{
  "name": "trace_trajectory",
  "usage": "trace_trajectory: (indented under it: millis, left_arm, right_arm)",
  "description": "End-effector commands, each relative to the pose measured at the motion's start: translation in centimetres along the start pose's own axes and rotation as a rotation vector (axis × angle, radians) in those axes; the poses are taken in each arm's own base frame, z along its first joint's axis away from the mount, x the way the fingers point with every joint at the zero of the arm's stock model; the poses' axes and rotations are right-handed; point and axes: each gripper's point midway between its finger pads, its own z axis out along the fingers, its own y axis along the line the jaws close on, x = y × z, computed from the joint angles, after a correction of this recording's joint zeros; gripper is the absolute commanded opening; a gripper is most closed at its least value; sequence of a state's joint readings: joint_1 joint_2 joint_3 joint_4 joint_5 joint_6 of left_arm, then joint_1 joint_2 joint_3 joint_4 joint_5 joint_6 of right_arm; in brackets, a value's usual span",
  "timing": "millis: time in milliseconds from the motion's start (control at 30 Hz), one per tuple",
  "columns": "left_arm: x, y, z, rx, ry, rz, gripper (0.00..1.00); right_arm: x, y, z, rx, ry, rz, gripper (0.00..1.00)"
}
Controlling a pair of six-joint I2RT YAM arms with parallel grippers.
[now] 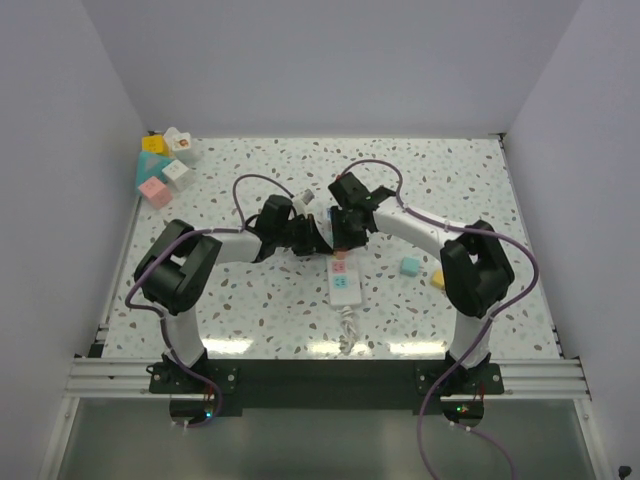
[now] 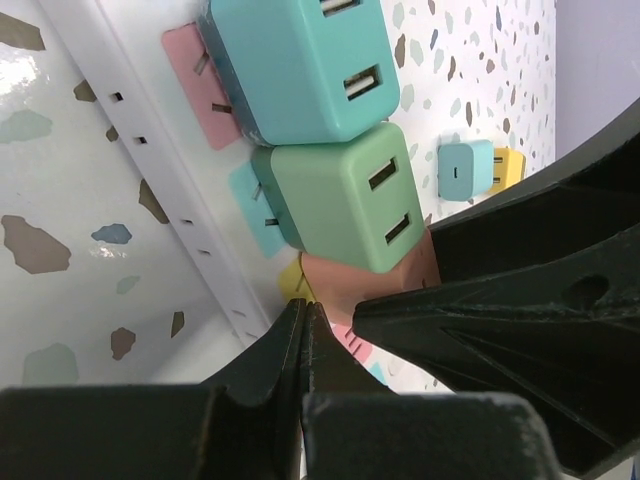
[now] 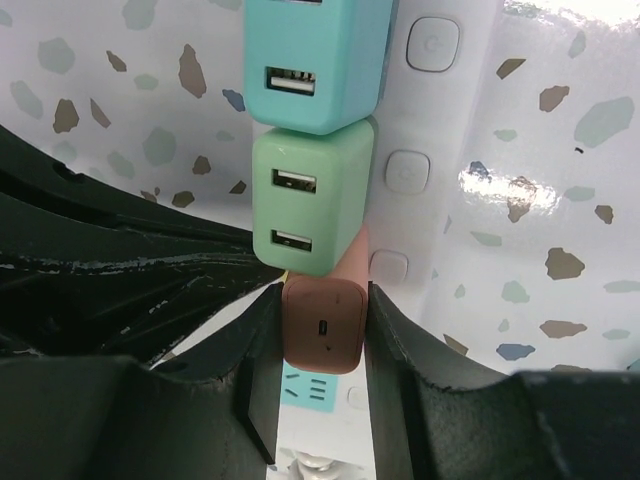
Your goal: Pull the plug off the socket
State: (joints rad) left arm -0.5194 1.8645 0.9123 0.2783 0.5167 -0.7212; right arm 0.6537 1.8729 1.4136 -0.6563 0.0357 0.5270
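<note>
Two fingers of the right gripper (image 3: 322,300) sit flat against opposite sides of the brown plug (image 3: 322,335); the grip looks made. Plug sits in the power strip (image 3: 420,130), next below a green plug (image 3: 310,205) and a teal plug (image 3: 315,60), mid-way across the surface (image 3: 560,150). Left gripper (image 2: 305,325) is closed and empty, tips at the strip's edge; contact unclear. Step: grasp done, pull not begun. Next move: a straight draw off the strip's face, strip pinned down, without dragging the green neighbour.

The green plug (image 3: 310,205) sat tight against the brown plug (image 3: 322,325); the left claw (image 2: 304,320) crowded the bench's (image 1: 450,190) middle; blocks (image 1: 163,165) filled its far-left corner.
</note>
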Motion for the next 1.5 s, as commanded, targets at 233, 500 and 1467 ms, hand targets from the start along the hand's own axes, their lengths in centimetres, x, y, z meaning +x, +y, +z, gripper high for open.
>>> trace_trajectory:
  millis: [233,500,1467]
  left_arm:
    - [6.4,8.6,0.0,-0.318,0.134,-0.073,0.00]
    - [5.8,7.8,-0.2,-0.301,0.119,-0.071,0.00]
    - [-1.5,0.1,-1.7,-0.159,-0.017,0.036,0.00]
  right_arm:
    - [-4.2,1.9,-14.7,-0.160,-0.291,0.012,0.00]
    - [-0.5,-14.0,-14.4,0.434,-0.215,0.221,0.00]
    - [-3.8,-3.3,-8.5,0.011,-0.158,0.009,0.82]
